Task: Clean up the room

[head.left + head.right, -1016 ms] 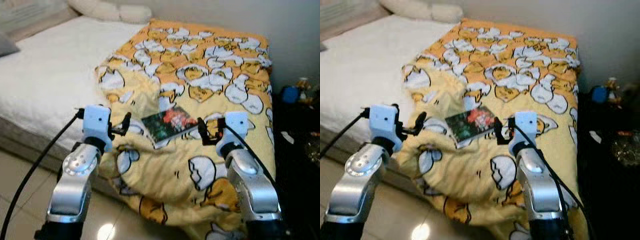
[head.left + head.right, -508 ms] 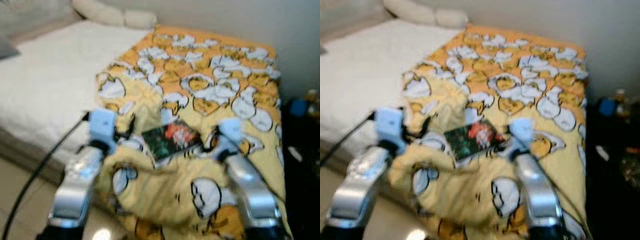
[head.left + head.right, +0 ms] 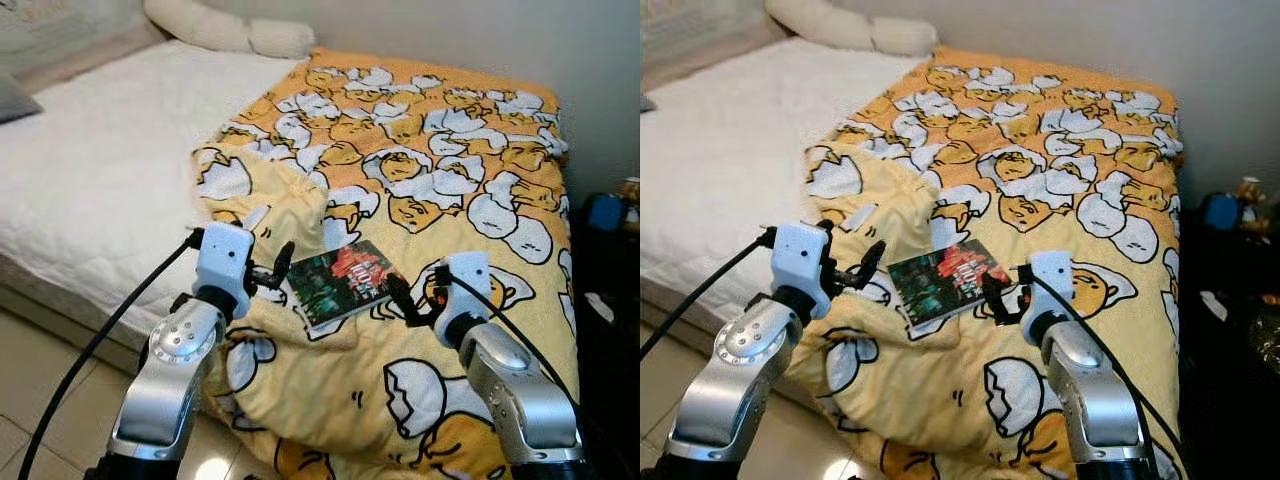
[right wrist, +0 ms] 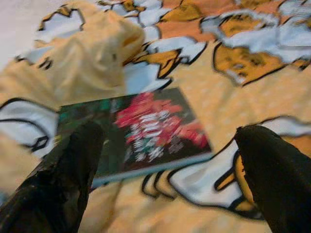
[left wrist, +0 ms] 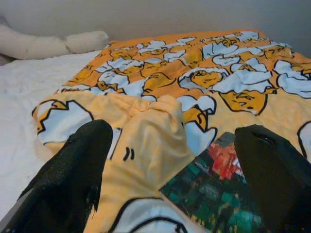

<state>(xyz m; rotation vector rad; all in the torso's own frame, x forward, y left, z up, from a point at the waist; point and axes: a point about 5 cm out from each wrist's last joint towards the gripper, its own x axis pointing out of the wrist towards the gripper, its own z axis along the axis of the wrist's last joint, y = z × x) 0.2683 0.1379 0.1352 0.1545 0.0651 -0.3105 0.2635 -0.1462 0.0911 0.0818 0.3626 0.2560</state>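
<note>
both grippers nearer the book (image 3: 342, 283)

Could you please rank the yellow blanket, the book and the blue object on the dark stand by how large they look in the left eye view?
1. Yellow blanket, by far the largest.
2. Book, lying on the blanket.
3. Blue object, smallest, though it sits farther from the camera.

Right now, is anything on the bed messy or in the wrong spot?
Yes. A book lies askew on the yellow egg-print blanket, between the left tool and the right tool, both open. The blanket is rumpled, bunched into a fold beside the book, leaving the white mattress bare.
</note>
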